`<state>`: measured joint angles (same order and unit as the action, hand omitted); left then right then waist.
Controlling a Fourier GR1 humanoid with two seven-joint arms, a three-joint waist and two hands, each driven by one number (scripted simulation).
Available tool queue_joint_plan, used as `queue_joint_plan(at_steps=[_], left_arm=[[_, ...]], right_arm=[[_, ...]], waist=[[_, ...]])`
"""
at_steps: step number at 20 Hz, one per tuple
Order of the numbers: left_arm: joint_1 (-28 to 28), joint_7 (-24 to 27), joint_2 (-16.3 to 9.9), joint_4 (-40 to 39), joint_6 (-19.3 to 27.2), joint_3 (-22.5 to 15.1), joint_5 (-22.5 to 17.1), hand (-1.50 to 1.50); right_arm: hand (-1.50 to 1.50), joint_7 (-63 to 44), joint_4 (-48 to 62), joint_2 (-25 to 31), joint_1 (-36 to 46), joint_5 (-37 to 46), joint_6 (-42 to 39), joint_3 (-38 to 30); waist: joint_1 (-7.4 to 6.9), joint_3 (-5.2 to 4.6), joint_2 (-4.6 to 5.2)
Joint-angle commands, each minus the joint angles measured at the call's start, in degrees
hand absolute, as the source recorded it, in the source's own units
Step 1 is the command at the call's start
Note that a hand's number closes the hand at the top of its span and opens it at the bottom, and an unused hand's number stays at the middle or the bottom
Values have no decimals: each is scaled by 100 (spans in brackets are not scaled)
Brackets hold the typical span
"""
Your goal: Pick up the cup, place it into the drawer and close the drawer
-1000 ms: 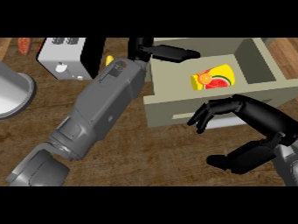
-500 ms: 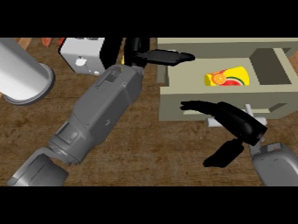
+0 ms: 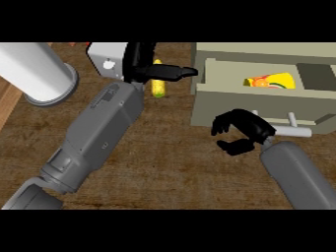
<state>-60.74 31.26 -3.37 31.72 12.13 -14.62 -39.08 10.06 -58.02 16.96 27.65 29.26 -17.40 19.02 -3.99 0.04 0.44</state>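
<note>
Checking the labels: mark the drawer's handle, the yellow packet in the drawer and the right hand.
drawer's handle [image 3: 295, 130], head view, on its pale bar.
yellow packet [image 3: 272, 80], head view, on its yellow face.
right hand [image 3: 245, 129], head view, on its palm.

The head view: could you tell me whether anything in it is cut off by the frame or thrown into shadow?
Head view: the white cylinder is cropped at the top-left edge; the drawer has a darker patch inside, right of the yellow-and-orange item; the right hand, fingers curled, hides part of the drawer front; lighting is otherwise even, without glare.
</note>
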Motion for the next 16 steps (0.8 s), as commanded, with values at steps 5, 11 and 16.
queue_joint_plan(at_steps=[5, 11, 16], left_arm=[[729, -166, -493, 678, -460, -9, -72, -150], [1106, -147, -548, 947, -673, -143, -21, -150], [1094, -391, -789, 1081, -816, -95, -87, -150]], right_arm=[[150, 1256, 2090, 94, 1179, -17, 741, -836], [150, 1219, 2915, 264, 2274, -388, 935, -1608], [150, 1111, 3064, 603, 2610, -595, 838, -1907]], waist=[[-285, 21, 63], [-494, 26, 150], [-589, 27, 189]])
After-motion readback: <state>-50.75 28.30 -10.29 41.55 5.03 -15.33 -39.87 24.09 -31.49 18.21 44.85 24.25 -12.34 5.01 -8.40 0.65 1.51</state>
